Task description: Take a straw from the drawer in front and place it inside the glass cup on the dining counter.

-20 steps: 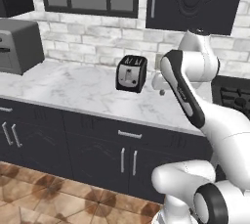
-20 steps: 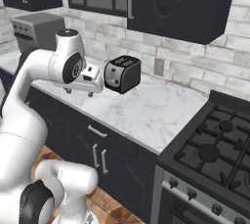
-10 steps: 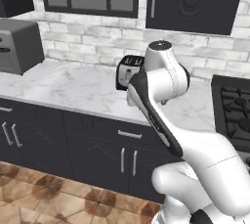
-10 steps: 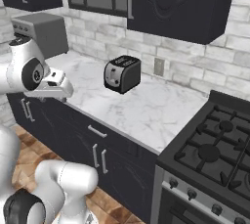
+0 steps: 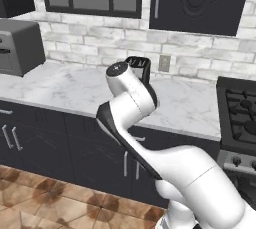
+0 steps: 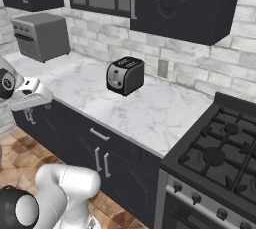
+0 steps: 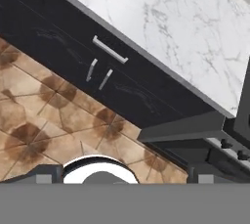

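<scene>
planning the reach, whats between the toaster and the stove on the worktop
Bare marble. In the right base view the worktop runs uninterrupted from the toaster to the stove; only a wall outlet sits above that stretch.

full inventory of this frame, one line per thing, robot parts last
drawer: 1, dark charcoal with silver bar handle, shut, under the worktop near the stove
cabinet doors: 2 below the drawer, dark, vertical silver handles
worktop: 1, white grey-veined marble, against the brick wall
toaster: 1, black and silver, on the worktop by the wall
toaster oven: 1, grey, far left end of the worktop
wall socket: 1, grey, on the brick wall right of the toaster
stove: 1, black gas burners, right of the worktop
floor: brown tiles
gripper: 1, at the left edge of the right base view, in front of the cabinets, open
</scene>
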### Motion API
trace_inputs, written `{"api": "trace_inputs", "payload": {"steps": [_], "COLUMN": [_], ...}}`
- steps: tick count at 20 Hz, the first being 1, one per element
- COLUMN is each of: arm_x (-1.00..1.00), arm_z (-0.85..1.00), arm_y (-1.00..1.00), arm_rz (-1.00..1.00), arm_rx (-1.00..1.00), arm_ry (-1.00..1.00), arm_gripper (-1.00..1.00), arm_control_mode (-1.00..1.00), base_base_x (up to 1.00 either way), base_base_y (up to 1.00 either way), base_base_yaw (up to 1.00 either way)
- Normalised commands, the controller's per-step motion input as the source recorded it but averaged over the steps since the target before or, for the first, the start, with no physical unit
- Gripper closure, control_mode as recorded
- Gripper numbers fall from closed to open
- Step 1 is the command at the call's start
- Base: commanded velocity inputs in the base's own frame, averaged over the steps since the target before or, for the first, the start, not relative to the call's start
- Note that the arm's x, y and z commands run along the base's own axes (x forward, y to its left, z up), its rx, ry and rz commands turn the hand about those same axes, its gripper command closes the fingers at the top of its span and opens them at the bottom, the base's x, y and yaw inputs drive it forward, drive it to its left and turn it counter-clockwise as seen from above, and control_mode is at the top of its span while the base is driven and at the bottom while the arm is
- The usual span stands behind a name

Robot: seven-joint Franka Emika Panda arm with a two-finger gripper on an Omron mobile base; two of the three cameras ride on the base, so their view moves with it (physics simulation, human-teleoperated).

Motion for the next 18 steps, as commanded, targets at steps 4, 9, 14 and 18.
{"api": "trace_inputs", "payload": {"steps": [4, 9, 14, 18], "arm_x": [0.00, 0.00, 0.09, 0.30], "arm_z": [-0.26, -0.28, -0.27, -0.25], "arm_y": [0.43, 0.29, 0.11, 0.00], "arm_rz": [0.00, 0.00, 0.00, 0.00], "arm_rx": [-0.21, -0.19, -0.19, -0.18], "arm_ry": [0.00, 0.00, 0.00, 0.00], "arm_gripper": [-1.00, -1.00, -1.00, -1.00], "arm_control_mode": [-1.00, -1.00, -1.00, -1.00], "base_base_x": [0.00, 0.00, 0.00, 0.00], "base_base_y": [0.00, 0.00, 0.00, 0.00], "base_base_yaw": [0.00, 0.00, 0.00, 0.00]}}
